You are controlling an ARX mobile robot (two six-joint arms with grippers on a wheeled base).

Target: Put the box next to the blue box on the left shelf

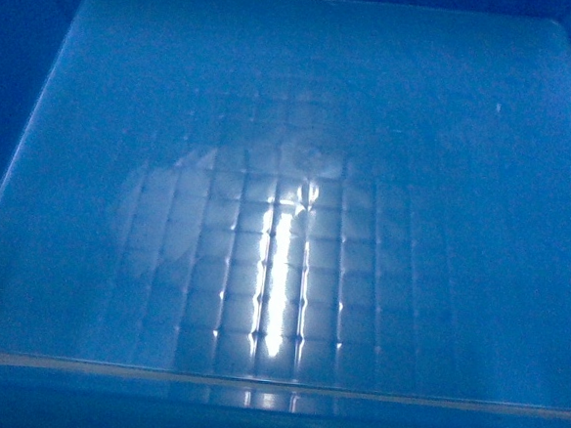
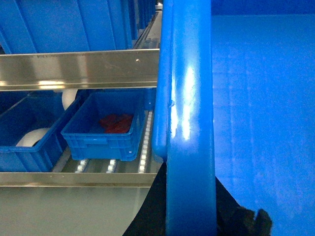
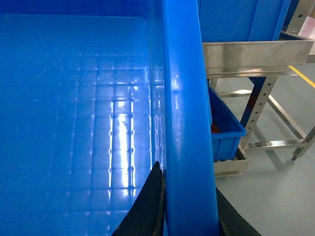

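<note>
Box: fills the head view, open top up, grid floor glinting; held up between both arms in front of the shelf.
Left pincer: dark fingers straddle the box's thick left rim, pinching it.
Right pincer: clamped over the right rim likewise.
Small blue bin: on the shelf's rollers, red pieces inside, beside another blue bin.
</note>
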